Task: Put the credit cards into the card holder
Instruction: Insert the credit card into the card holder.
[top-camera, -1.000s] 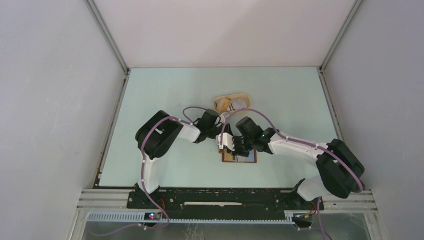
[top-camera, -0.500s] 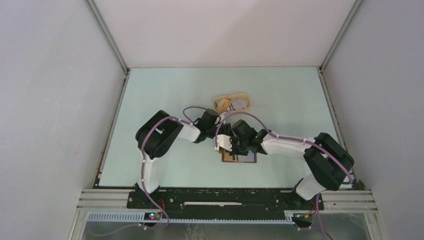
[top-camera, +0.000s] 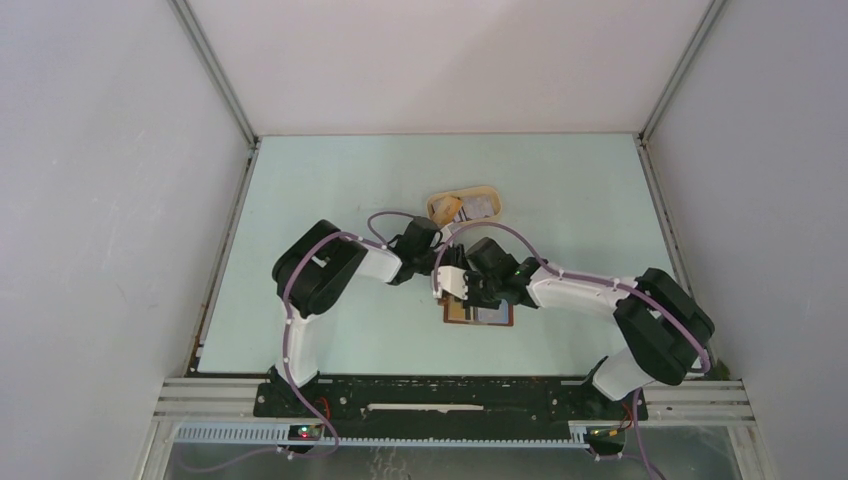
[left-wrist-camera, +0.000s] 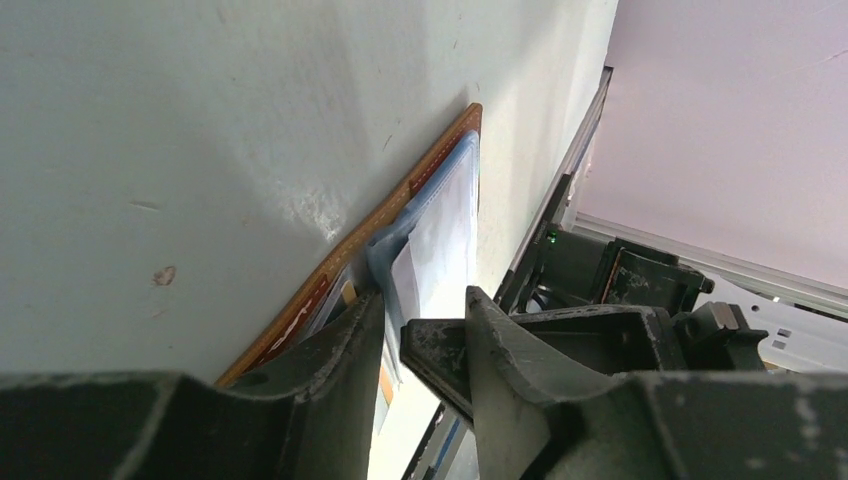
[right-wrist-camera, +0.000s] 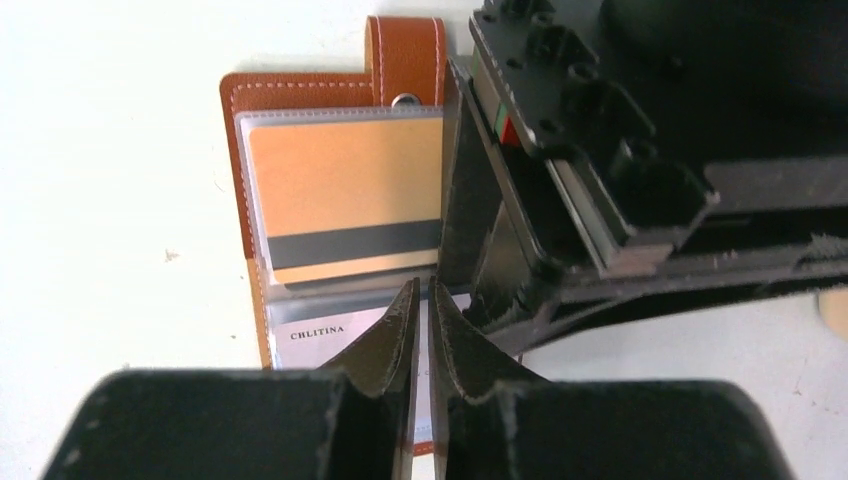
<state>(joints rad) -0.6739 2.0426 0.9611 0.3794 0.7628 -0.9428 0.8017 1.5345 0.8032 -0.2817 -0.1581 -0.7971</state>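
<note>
A pale mint-green counter (top-camera: 330, 200) lies between white walls (top-camera: 120, 200). Two white-and-black arms reach in from its near edge, the left arm (top-camera: 320, 275) and the right arm (top-camera: 600, 295), and their wrists meet over the middle of the counter.

The right gripper (right-wrist-camera: 422, 290) is narrow: its dark fingers are nearly together, with only a thin pale slit between them. I cannot tell whether anything is pinched there. The left gripper (left-wrist-camera: 425, 300) has its fingers part-way apart. A dark tip, apparently the right gripper's, pokes into that gap, and a clear plastic sleeve (left-wrist-camera: 445, 220) rises beside one finger.

A tan oval tray (top-camera: 440, 207) sits just beyond the wrists, on the far side, with a few pale cards (top-camera: 478, 206) in it.

The reddish-brown leather card holder (right-wrist-camera: 300, 95) lies open and flat on the counter under both grippers, nearer than the tray. Its sleeves show an orange card with a black stripe (right-wrist-camera: 340, 190) and, next to it, a silvery card with printed lettering (right-wrist-camera: 320, 340) that the right gripper partly hides. A small round metal snap (right-wrist-camera: 405, 98) sits on a leather strap at the holder's edge, beside the orange card.
</note>
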